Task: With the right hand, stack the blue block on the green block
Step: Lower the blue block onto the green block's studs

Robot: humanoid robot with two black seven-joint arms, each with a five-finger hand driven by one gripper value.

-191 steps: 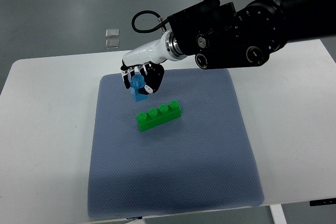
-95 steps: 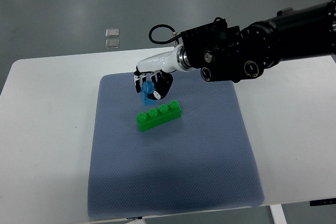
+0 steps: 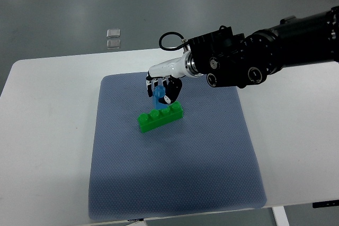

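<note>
The blue block (image 3: pixel 159 97) sits pinched in our right hand (image 3: pixel 162 89), just above the far side of the green block (image 3: pixel 161 116); we cannot tell whether the two are touching.

Nearest us, the grey-blue mat (image 3: pixel 175 173) spreads across the white surface (image 3: pixel 47 146), its front edge close to the surface's near rim. Most of the mat's near half lies bare.

Further in, the green block lies on the mat, a long brick with a row of four studs on top, set at a slant so that its right end points away from us.

Right behind it, our right hand hangs with fingers pointing down, curled tight about the blue block, which shows as a small upright piece between the fingertips, its lower end close over the green studs near the middle of the row. The hand's white wrist shell leads back to the bulky black forearm (image 3: pixel 249 62), which comes in from the right edge, with a black cable looping above the wrist.

Farthest off, beyond the surface, two small clear squares (image 3: pixel 113 37) lie on the grey floor (image 3: pixel 63 9).
</note>
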